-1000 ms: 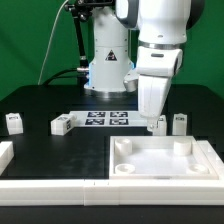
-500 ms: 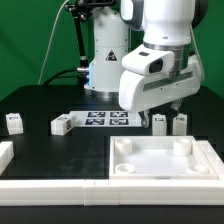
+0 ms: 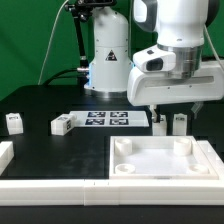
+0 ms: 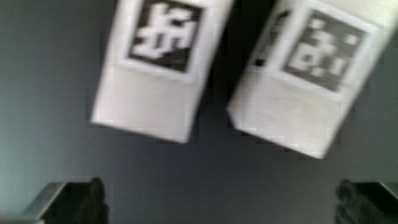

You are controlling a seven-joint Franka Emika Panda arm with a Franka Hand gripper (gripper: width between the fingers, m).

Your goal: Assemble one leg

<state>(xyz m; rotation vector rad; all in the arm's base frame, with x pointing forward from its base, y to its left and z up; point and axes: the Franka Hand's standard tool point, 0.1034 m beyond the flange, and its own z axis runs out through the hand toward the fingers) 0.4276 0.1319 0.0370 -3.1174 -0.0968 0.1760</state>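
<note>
Two legs, small white blocks with black-and-white tags, lie side by side on the black table at the exterior view's right: one (image 3: pixel 158 122) and one (image 3: pixel 180 122). In the wrist view they show as one leg (image 4: pixel 157 70) and another (image 4: pixel 302 85), tags facing the camera. My gripper (image 3: pixel 169 111) hangs just above this pair, open and empty. In the wrist view both dark fingertips (image 4: pixel 71 200) are wide apart, and the gripper (image 4: pixel 221 203) holds nothing. Two more legs sit at the exterior view's left, one (image 3: pixel 14 122) and one lying down (image 3: pixel 63 124).
The large white square tray-like piece with corner sockets (image 3: pixel 165 172) lies in front of the pair of legs. The marker board (image 3: pixel 108 119) lies mid-table. A white raised border (image 3: pixel 40 184) runs along the front left. The robot base (image 3: pixel 108 60) stands behind.
My wrist has turned and swung toward the exterior view's right, so the hand now faces broadside. The gripper has moved from beside one leg to just above the pair.
</note>
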